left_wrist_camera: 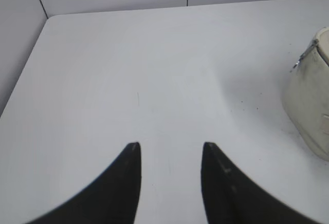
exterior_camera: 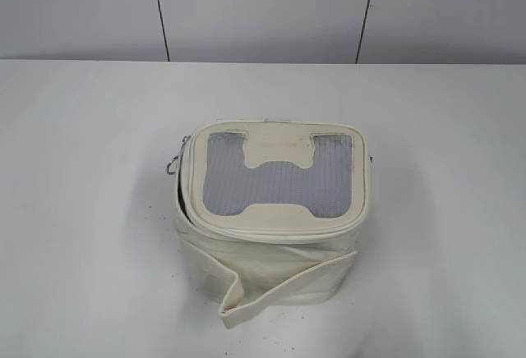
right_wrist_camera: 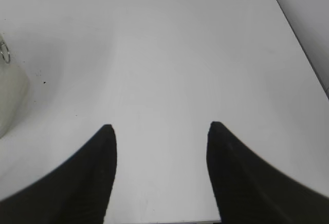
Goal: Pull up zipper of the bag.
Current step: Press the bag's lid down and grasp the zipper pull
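Observation:
The cream-white boxy bag (exterior_camera: 271, 251) stands on the white table, its lid with a grey mesh panel and H-shaped patch facing up. The zipper (exterior_camera: 187, 202) runs round the lid rim and gapes on the left side; a silver slider with a ring pull (exterior_camera: 173, 162) hangs at the back left corner. A loose strap flap (exterior_camera: 279, 292) lies on the front. Neither gripper shows in the exterior view. My left gripper (left_wrist_camera: 170, 147) is open and empty, left of the bag (left_wrist_camera: 308, 95). My right gripper (right_wrist_camera: 160, 126) is open and empty, right of the bag (right_wrist_camera: 10, 95), whose ring pull (right_wrist_camera: 5, 54) shows.
The white table (exterior_camera: 90, 210) spreads all round the bag. A grey panelled wall (exterior_camera: 263, 9) stands behind its far edge. The table's left edge (left_wrist_camera: 25, 64) shows in the left wrist view and its right edge (right_wrist_camera: 298, 34) in the right wrist view.

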You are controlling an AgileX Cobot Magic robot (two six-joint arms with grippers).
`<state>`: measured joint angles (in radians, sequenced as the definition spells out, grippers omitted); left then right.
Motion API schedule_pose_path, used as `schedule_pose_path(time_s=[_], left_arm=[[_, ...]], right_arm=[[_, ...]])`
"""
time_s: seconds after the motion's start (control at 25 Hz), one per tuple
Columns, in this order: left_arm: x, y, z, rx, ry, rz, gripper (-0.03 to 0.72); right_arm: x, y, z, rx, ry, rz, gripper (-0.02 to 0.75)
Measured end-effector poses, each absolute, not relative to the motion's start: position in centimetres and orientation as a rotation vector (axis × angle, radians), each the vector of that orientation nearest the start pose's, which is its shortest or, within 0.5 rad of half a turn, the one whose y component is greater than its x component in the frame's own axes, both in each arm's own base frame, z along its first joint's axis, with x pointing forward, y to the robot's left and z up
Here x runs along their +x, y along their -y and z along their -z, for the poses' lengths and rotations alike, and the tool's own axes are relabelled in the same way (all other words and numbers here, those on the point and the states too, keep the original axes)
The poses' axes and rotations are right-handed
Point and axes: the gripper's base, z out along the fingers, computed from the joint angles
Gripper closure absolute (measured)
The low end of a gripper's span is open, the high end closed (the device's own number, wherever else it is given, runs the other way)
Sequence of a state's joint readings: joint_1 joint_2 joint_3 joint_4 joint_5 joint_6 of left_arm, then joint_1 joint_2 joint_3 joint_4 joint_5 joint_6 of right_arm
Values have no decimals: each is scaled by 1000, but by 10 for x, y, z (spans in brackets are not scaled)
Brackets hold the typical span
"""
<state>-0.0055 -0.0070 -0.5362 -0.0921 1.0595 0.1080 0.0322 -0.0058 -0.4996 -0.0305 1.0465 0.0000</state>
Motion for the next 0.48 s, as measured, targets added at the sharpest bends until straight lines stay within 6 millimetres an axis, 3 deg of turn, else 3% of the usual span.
schedule_pose_path(time_s=[0.48], left_arm=[[-12, 11, -292, 126, -1969, 108, 380]], right_arm=[[-5, -3, -286, -33, -1983, -71, 297]])
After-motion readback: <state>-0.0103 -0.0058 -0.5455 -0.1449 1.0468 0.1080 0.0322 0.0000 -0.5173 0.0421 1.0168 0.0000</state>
